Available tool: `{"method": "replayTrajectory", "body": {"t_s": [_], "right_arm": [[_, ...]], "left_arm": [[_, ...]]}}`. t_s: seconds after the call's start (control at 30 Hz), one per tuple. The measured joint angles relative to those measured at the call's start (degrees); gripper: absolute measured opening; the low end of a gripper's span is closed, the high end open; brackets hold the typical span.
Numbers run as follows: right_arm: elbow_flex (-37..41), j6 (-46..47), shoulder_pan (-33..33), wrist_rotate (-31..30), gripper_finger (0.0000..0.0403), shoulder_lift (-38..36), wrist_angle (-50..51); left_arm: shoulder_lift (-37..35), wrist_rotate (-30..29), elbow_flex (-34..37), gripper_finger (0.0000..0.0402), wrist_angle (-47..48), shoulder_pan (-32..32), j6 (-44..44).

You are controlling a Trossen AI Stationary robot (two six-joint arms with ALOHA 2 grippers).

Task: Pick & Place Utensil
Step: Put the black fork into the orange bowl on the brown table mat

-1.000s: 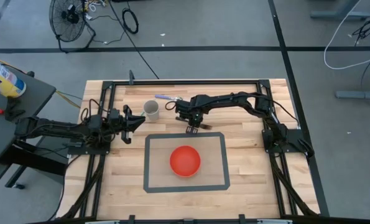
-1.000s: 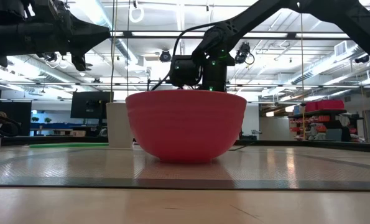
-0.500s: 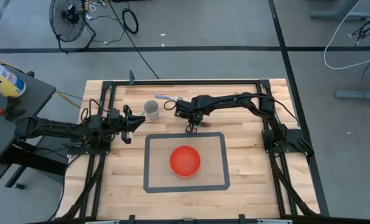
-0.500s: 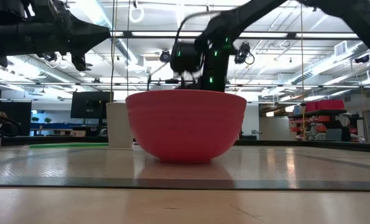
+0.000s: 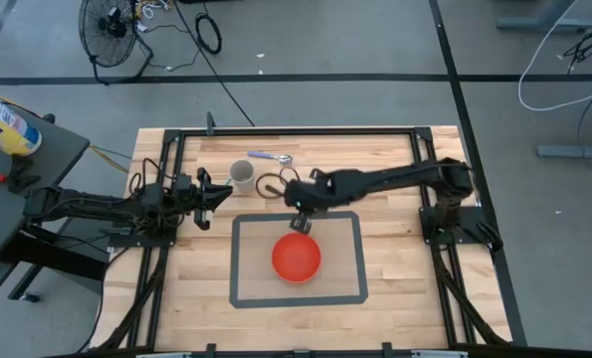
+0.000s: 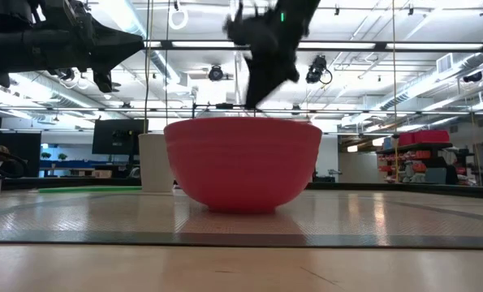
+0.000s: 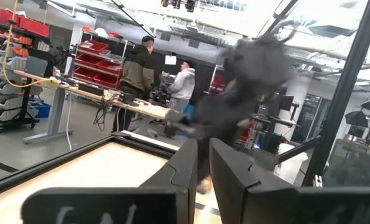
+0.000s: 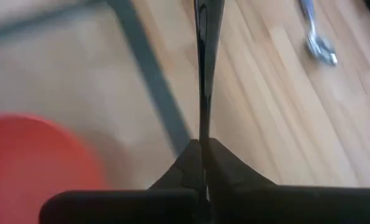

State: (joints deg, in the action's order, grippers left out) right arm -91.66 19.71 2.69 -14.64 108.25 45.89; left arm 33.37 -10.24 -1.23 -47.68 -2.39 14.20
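My right gripper (image 5: 300, 221) hangs above the far edge of the grey-bordered mat (image 5: 234, 261), just beyond the red bowl (image 5: 296, 257), and is shut on a thin dark utensil (image 8: 201, 68). The right wrist view shows the utensil edge-on, so its kind does not show. In the low view the gripper (image 6: 261, 49) is a blur above the bowl (image 6: 241, 162). A second utensil, a spoon with a purple handle (image 5: 271, 156), lies flat on the wood near the far edge. My left gripper (image 5: 214, 196) waits at the table's left, fingers nearly together, with nothing between them. My right gripper pinches one end of the dark utensil (image 8: 201, 134) between its two fingers. The rest sticks out past the fingertips, in line with them. The fingers slant down from the table's right. The utensil is lifted clear of the table.
A white cup (image 5: 242, 175) stands upright on the wood between my two grippers, left of the right gripper. A black frame (image 5: 296, 129) runs round the table's far and side edges. People stand at benches in the room beyond the table.
My right gripper has risen from the wood beside the mat's far edge, tipped less steeply and swung toward the red bowl. The dark utensil has come up with it, off the table.
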Motion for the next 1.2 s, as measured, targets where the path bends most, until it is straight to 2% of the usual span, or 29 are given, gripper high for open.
{"method": "replayTrajectory", "body": {"t_s": [0.3,0.47,0.63,0.73,1.2], "right_arm": [[0.9,4.0,10.5,-0.4,0.0005,0.2,-14.4],[8.6,4.8,13.4,-5.8,0.0005,0.3,-25.3],[18.2,5.7,13.7,-4.0,0.0006,0.3,-40.7],[21.9,6.3,13.9,-4.0,0.0006,0.3,-45.4],[26.3,-3.7,14.4,-2.2,0.0006,0.4,-47.1]], "left_arm": [[0.0,0.0,0.0,0.0048,0.0,0.0,0.1],[0.0,0.5,0.0,0.0048,-0.1,0.0,0.2],[0.0,1.5,0.0,0.0048,-0.2,0.0,0.2],[0.0,1.5,0.0,0.0048,-0.2,0.0,0.2],[0.0,1.5,0.0,0.0048,-0.3,0.0,0.2]]}}
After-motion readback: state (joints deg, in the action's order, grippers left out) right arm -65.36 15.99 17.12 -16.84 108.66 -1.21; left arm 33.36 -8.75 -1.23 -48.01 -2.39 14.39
